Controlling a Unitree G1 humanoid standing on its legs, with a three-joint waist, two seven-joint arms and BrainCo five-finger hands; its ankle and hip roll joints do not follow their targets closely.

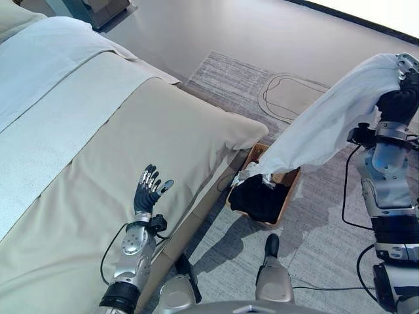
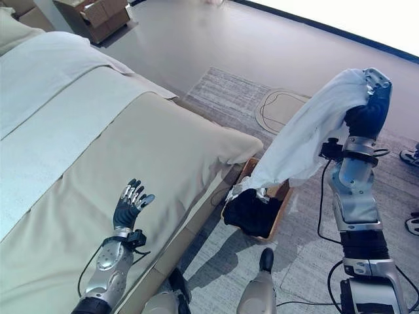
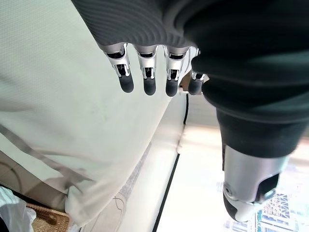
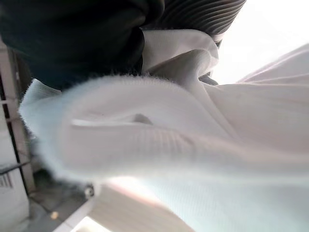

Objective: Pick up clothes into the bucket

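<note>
My right hand is raised high at the right, shut on a white garment. The garment hangs down in a long slant, and its lower end reaches a brown basket on the floor beside the bed. Dark clothes lie inside the basket under the garment's tip. In the right wrist view the white garment is bunched against the hand's dark cover. My left hand hovers open over the beige bed cover, its fingers straight and holding nothing.
The bed takes up the left side, its corner next to the basket. A grey rug lies under the basket. Cardboard boxes stand at the far left, and shoes sit at the right edge.
</note>
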